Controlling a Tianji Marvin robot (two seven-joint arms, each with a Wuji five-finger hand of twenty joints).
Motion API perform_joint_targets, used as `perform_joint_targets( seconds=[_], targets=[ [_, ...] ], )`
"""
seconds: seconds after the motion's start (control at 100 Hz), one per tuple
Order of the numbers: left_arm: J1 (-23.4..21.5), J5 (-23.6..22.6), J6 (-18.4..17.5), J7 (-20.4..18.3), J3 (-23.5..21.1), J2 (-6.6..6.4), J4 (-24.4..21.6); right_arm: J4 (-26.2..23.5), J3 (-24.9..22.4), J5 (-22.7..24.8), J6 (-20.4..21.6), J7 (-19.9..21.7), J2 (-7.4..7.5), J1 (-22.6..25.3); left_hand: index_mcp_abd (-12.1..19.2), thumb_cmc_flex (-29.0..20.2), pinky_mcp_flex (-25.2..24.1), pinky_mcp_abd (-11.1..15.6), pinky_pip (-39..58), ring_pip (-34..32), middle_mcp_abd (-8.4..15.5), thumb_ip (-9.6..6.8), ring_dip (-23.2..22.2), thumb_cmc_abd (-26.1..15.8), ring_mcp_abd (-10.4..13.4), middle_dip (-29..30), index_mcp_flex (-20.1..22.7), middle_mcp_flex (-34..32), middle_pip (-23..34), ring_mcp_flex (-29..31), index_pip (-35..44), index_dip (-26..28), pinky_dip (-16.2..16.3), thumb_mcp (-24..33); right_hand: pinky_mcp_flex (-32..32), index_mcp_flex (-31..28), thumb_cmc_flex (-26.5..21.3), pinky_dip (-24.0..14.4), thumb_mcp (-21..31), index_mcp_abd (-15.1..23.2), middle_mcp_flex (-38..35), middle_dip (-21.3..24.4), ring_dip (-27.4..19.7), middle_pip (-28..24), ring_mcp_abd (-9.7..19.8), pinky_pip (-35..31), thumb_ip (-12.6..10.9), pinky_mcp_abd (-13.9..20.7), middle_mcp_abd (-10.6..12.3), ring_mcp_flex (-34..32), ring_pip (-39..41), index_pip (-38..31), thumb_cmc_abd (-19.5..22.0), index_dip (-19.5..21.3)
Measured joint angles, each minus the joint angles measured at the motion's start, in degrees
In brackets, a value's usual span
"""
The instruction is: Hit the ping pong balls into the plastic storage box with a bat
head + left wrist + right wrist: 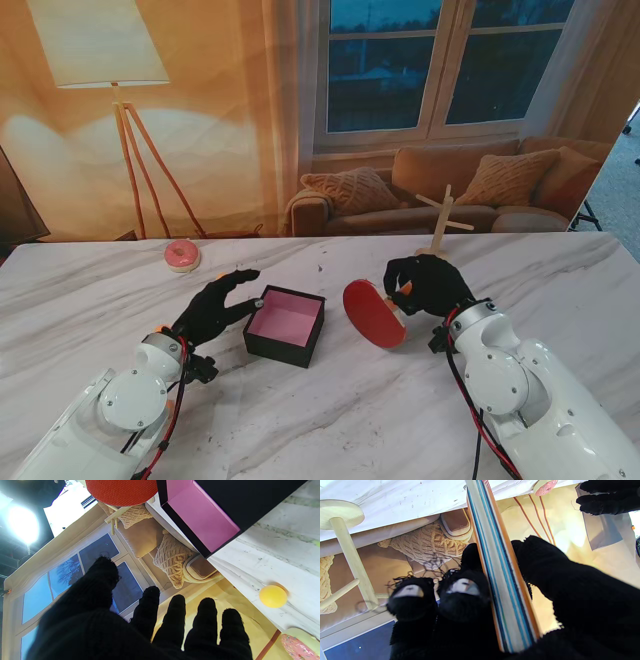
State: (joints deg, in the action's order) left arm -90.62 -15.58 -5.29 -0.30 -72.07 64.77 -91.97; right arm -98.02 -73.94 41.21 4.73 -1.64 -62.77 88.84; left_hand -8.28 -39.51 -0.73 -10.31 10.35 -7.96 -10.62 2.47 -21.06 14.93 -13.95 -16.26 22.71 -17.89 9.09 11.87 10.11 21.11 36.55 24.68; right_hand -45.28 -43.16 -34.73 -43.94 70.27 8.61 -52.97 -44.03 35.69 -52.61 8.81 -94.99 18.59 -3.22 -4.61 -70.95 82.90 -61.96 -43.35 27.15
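Our white marble counter (330,420) has plenty of bare surface nearer to us; the far edge meets a printed living-room backdrop. The black square storage box w/ pink lining (286,324) sits mid-counter, between our hands, w/ a gap on each side. Our right hand (428,283), in a black knit glove, has its fingers (463,592) wrapped round the red-faced ping pong bat (374,313); the blade is tilted, just right of the box, not touching it. Right wrist view shows the bat edge-on, striped layers, thumb on one side & fingers on the other. Our left hand (213,307) hovers left of the box, fingers (175,615) spread, holding nothing. The left wrist view shows the orange ping pong ball (273,596) on the counter, outside the box, near a pink sprinkled donut (182,255). A small wooden peg stand (440,225) stands near the far edge.
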Motion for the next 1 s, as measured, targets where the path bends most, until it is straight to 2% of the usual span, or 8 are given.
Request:
perform_joint_targets(
  seconds=[0.19, 0.37, 0.45, 0.55, 0.73, 0.84, 0.94, 1.0],
  targets=[
    [0.00, 0.16, 0.01, 0.02, 0.02, 0.02, 0.01, -0.01, 0.31, -0.29, 1.11, 0.85, 0.09, -0.35, 0.00, 0.00, 0.00, 0.00, 0.00, 0.00, 0.00, 0.00, 0.00, 0.00, 0.00, 0.00, 0.01, -0.01, 0.00, 0.00, 0.00, 0.00, 0.00, 0.00, -7.36, 1.85, 0.65, -0.44, -0.74, 0.00, 1.52, 0.42, -0.03, 0.08, 0.52, -5.95, 0.67, 2.19, 0.09, -0.01, 0.00, 1.44, 2.30, -0.82],
    [0.01, 0.21, 0.05, 0.03, 0.06, 0.05, 0.02, 0.05, 0.07, -0.60, 4.74, 2.85, 0.39, -0.34, -0.01, 0.00, 0.00, 0.00, 0.00, 0.00, 0.00, 0.00, 0.00, 0.00, -0.20, 0.00, 0.02, -0.01, 0.00, 0.00, 0.00, 0.00, 0.00, 0.00, -8.14, 2.84, 0.71, -0.46, -1.03, 0.99, 3.47, 0.10, -0.03, 0.24, 1.01, -6.85, 0.76, 2.70, 0.22, -0.01, 0.60, 2.12, 2.30, -1.48],
    [0.02, 0.26, 0.11, 0.04, 0.12, 0.05, 0.02, 0.04, -0.05, -0.50, 5.68, 3.68, 0.61, -0.26, -0.01, 0.00, 0.00, 0.00, 0.00, 0.00, 0.00, 0.00, 0.00, 0.00, -0.23, 0.00, 0.02, -0.01, 0.00, 0.00, 0.00, 0.00, 0.00, 0.00, -6.54, 2.84, -0.59, -0.46, -1.90, 3.30, 5.06, -0.73, 0.00, 0.36, 1.05, -6.85, 0.88, 3.10, 0.34, 1.07, 0.60, 2.64, 3.17, -1.48],
    [0.04, 0.43, 0.13, 0.03, 0.17, 0.05, 0.02, -0.10, -0.13, -0.65, 5.61, 4.53, 0.83, -0.17, -0.01, 0.00, 0.00, 0.00, 0.00, 0.00, 0.00, 0.00, 0.00, 0.00, -0.30, 0.00, 0.02, -0.02, 0.00, 0.00, 0.00, 0.00, 0.00, -0.03, -4.53, 2.64, -2.80, -0.46, -5.47, 4.92, 6.39, -1.86, 0.04, 0.87, 1.05, -6.85, 0.86, 3.28, -0.55, 1.79, 0.46, 2.74, 7.83, -1.48],
    [0.05, 0.47, 0.23, 0.01, 0.17, 0.08, 0.04, -0.42, -0.05, -1.67, 4.29, 5.20, 0.90, -0.06, -0.01, -0.04, 0.00, -0.08, 0.00, -0.37, -0.01, 0.00, -0.01, -0.68, -0.45, 0.00, 0.03, -0.02, 0.00, 0.00, 0.00, 0.00, 0.00, -0.64, -1.72, 2.86, -2.84, -0.69, -11.30, 5.11, 6.64, -4.41, 0.88, 0.04, 0.53, -6.85, -0.68, 3.19, -1.60, 3.08, -0.04, 3.51, 13.76, -0.55],
    [0.05, 0.59, 0.40, 0.05, 0.18, 0.10, 0.04, -0.66, 0.15, -2.06, 3.22, 5.54, 0.92, -0.11, -0.01, -0.04, 0.00, -0.15, 0.00, -0.39, -0.01, 0.00, -0.10, -0.68, -0.47, 0.00, 0.03, -0.02, 0.00, 0.00, 0.00, 0.00, 0.00, -0.64, -1.26, 3.59, -6.03, -1.36, -15.49, 5.96, 7.76, -5.65, 1.33, -0.94, 0.31, -6.85, -0.85, 2.74, -3.00, 3.10, -0.04, 5.56, 16.02, 0.59],
    [0.03, 0.79, 0.53, 0.06, 0.18, 0.11, 0.04, -0.84, 0.18, -2.34, 3.02, 6.91, 0.98, -0.33, -0.01, -0.04, 0.00, -0.15, 0.00, -0.39, -0.01, 0.00, -0.11, -0.68, -0.51, 0.00, 0.03, -0.02, 0.00, 0.00, 0.00, 0.00, 0.00, -0.64, 1.13, 2.71, -5.68, -2.00, -15.42, 5.84, 9.45, -6.37, 1.44, -1.91, -0.58, -6.85, -0.87, 2.49, -3.00, 4.78, -0.04, 6.42, 16.41, 0.61],
    [0.03, 0.86, 0.55, 0.06, 0.18, 0.13, 0.03, -1.02, 0.19, -2.95, 2.61, 8.91, 1.12, -0.58, -0.01, -0.04, 0.00, -0.15, 0.00, -0.39, -0.01, 0.00, -0.12, -0.68, -0.52, 0.00, 0.04, -0.02, 0.00, 0.00, 0.00, 0.00, 0.00, -0.64, 3.15, 2.16, -1.47, -3.21, -12.95, 5.16, 10.17, -6.28, 2.07, -2.16, -1.73, -6.68, -1.78, 2.06, -2.78, 6.06, -0.04, 5.62, 16.41, 0.56]
  ],
)
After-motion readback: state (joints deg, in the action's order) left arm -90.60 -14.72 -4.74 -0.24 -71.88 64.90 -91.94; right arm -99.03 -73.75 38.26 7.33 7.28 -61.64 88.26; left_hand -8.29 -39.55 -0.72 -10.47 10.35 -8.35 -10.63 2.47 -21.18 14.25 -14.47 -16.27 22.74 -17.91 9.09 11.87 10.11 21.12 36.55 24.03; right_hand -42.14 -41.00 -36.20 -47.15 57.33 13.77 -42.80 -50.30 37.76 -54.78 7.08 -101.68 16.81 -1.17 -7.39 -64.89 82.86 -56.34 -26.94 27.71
